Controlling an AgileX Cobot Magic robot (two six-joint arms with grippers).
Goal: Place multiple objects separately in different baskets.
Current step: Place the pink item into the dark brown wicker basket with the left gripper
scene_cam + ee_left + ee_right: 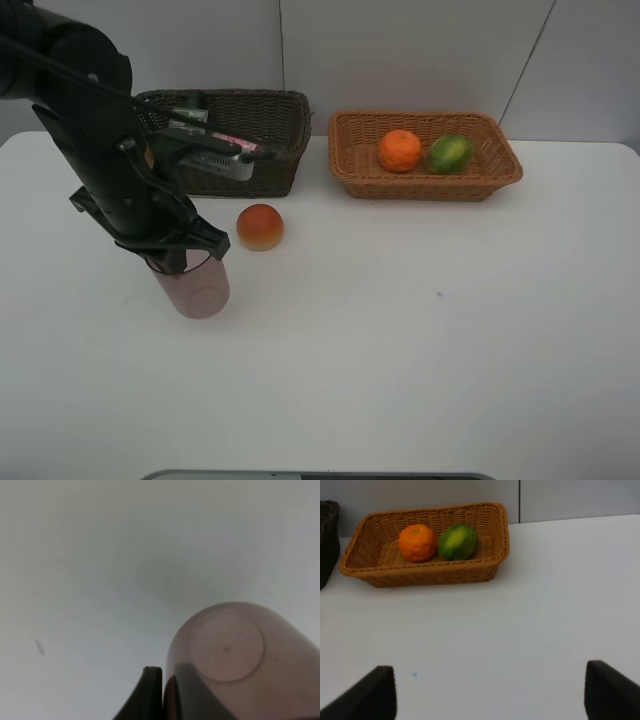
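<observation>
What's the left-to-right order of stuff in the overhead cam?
pink cup → peach → tangerine → green fruit. The dark basket spans over the cup and peach, so it is left out.

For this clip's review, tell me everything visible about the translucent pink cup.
The translucent pink cup looks like smooth plastic with a flat round base, which faces the left wrist camera. The left gripper is shut on its rim end, one dark finger outside the wall and another showing through it. It sits tilted over the white table, near the peach-like fruit. Whether it touches the table is unclear.
</observation>
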